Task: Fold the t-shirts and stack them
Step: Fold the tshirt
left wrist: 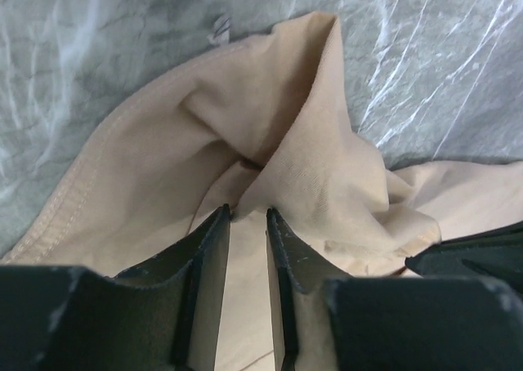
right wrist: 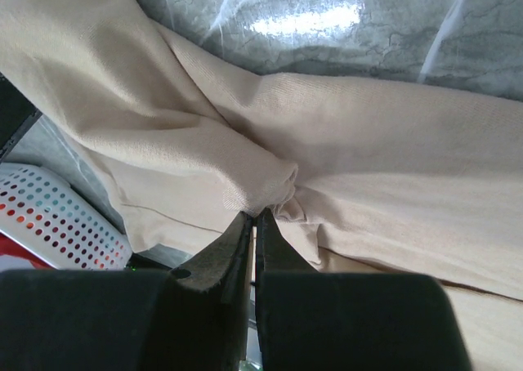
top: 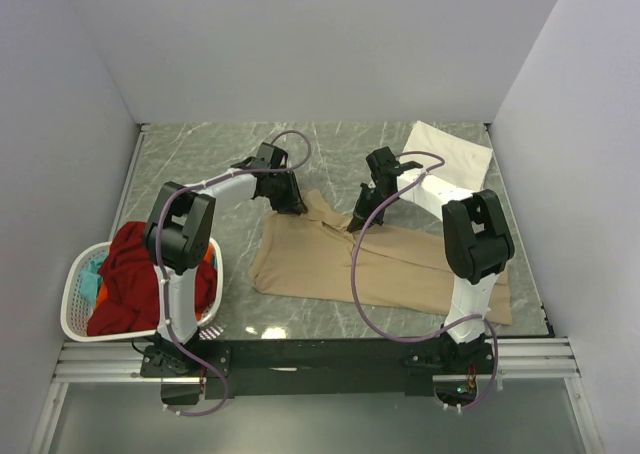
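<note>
The tan t-shirt (top: 400, 264) lies spread on the marble table, its far edge bunched and lifted. My left gripper (top: 290, 202) is part open over a fold at the shirt's far left corner; in the left wrist view the fingers (left wrist: 247, 213) stand slightly apart with a ridge of tan cloth (left wrist: 245, 101) rising from the tips. My right gripper (top: 360, 219) is shut on a pinch of the same shirt near its far middle edge, its jaws (right wrist: 254, 216) tight on the cloth (right wrist: 368, 142). A cream-white folded t-shirt (top: 447, 152) lies at the back right.
A white plastic basket (top: 75, 309) stands at the near left, holding a red shirt (top: 135, 274) with teal (top: 95, 274) and orange (top: 211, 259) cloth beside it. The basket's rim also shows in the right wrist view (right wrist: 57, 216). Walls enclose the table on three sides.
</note>
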Controlling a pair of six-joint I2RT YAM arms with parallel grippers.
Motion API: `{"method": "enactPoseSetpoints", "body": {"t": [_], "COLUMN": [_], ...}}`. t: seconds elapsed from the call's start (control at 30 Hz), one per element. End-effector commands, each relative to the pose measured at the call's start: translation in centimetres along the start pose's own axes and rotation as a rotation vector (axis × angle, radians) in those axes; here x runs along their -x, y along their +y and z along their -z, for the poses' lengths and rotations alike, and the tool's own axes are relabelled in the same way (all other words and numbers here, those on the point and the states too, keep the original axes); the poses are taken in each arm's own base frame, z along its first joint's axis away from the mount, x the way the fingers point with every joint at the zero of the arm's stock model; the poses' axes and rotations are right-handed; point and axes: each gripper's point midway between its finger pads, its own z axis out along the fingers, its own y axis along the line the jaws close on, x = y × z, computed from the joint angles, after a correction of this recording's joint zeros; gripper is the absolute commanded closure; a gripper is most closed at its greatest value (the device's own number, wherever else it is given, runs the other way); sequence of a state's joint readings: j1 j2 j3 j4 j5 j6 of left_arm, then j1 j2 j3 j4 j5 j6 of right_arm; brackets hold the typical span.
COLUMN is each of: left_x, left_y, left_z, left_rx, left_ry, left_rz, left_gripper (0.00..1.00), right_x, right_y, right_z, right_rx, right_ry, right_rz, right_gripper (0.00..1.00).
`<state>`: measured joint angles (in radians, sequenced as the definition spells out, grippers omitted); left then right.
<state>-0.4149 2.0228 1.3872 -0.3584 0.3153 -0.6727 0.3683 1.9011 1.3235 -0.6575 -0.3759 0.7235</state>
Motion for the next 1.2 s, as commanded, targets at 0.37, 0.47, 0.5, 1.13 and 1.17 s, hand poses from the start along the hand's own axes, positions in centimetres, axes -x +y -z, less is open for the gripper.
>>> {"method": "enactPoseSetpoints", "body": {"t": [0.37,0.47,0.5,1.13,1.17], "left_x": [1.2,1.4,1.5,-1.5,-1.9], "left_y": [-0.6,-0.6,-0.7,-1.9,-1.8], "left_z": [-0.5,-0.2,0.0,7.9,8.2], "left_rx": [0.038,0.045,0.041,0.008,0.009], "left_ry": [-0.044,-0.051,-0.055,-0.061,-0.052], "left_rz": [-0.070,-0.073,-0.076,-0.084,-0.083], "left_gripper": [1.00,1.00,1.00,1.00,1.00], "right_x": [0.9,0.8,0.8,-1.2,-1.4], "right_y": [1.0,1.1,1.1,1.3,1.2], "right_z": [1.0,1.0,1.1,3.1,3.2], "right_rx": [0.031,0.033,0.033,-0.034,-0.040], "right_ry": [-0.026,-0.025,-0.025,-0.050,-0.049], "right_rz": [0.014,0.014,0.016,0.119,0.131], "right_gripper": [1.00,1.00,1.00,1.00,1.00]}}
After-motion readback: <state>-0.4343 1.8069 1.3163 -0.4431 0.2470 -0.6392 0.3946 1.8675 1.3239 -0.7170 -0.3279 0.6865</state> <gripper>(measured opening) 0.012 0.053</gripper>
